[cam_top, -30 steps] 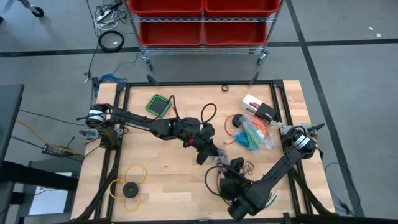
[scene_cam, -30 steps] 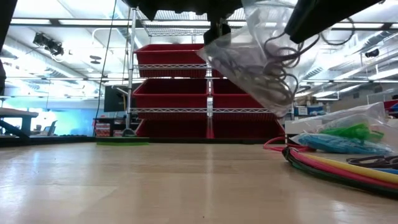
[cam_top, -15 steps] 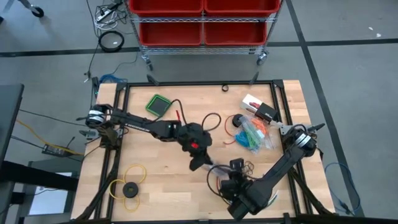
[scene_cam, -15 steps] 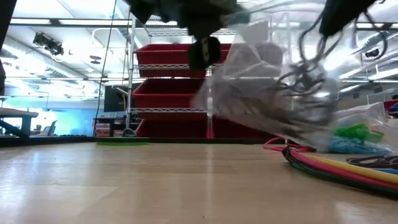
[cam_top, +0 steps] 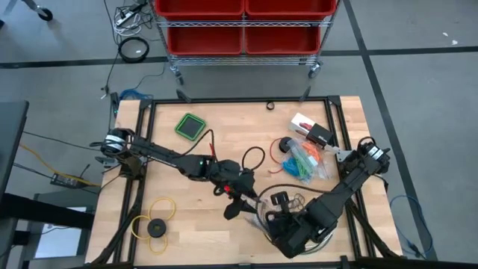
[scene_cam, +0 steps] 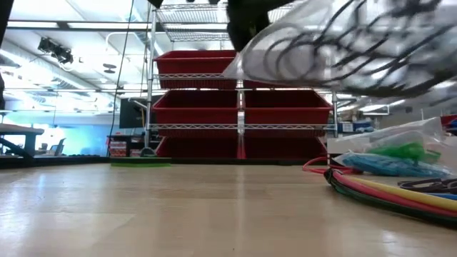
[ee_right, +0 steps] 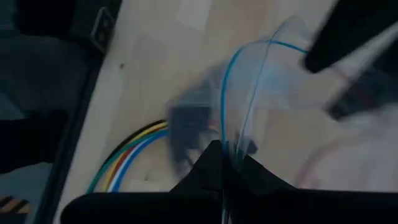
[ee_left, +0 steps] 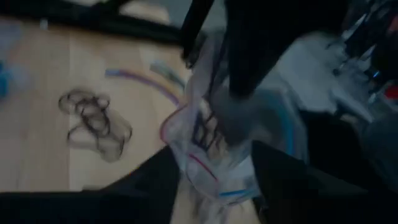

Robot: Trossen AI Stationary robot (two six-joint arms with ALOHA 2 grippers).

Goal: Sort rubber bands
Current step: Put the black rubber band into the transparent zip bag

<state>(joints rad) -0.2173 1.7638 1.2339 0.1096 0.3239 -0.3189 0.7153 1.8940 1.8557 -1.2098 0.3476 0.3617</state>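
— While the right gripper (ee_right: 225, 163) pinches the clear bag (ee_right: 261, 81) of dark rubber bands (scene_cam: 335, 53), where's the left gripper (cam_top: 237, 209)?
— Lower centre of the high view, fingers apart beside it

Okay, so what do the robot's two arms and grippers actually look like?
Both arms are dark, near black, built of jointed segments. The left arm has a pale silvery joint at its base and a small red mark near the left gripper. The right arm has a similar pale joint at its shoulder; the right gripper shows plain dark fingers.
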